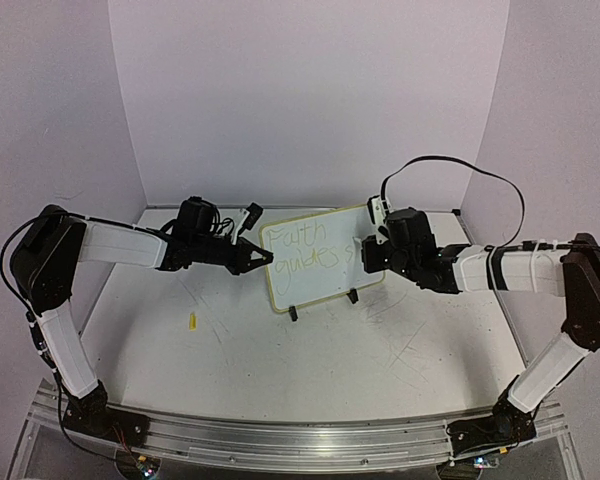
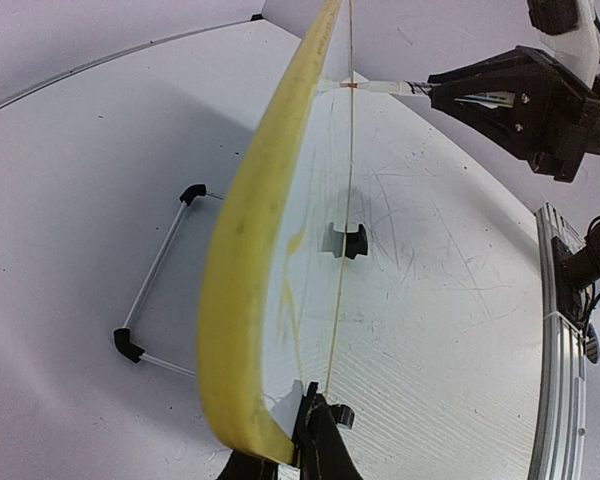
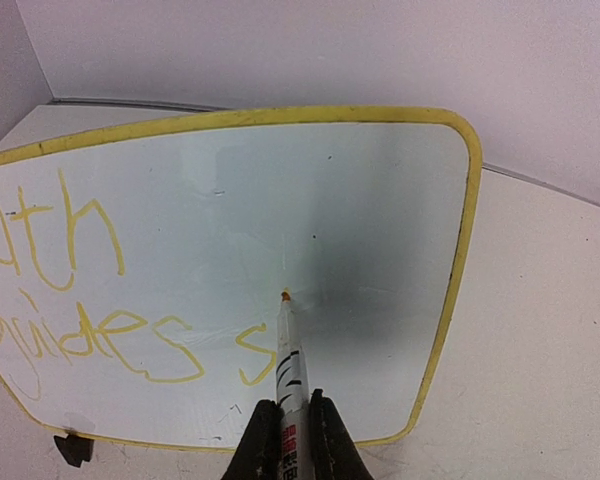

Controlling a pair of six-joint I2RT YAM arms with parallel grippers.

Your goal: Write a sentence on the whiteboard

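Light: bright, even, from above. We note a soft shadow on the whiteboard [image 3: 220,230]; wrist views bend at edges.

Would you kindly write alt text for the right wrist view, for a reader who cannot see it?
The right fingers grip a marker with its tip at a yellow-rimmed whiteboard standing on a white table. Yellow handwriting on its left ends in "guides s".

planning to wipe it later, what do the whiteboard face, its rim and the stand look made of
Whiteboard face: glossy white, probably coated panel; dim reflection near the marker. Rim: matte yellow, likely plastic or rubber. Stand: thin pale rod, black corner caps, probably metal wire.
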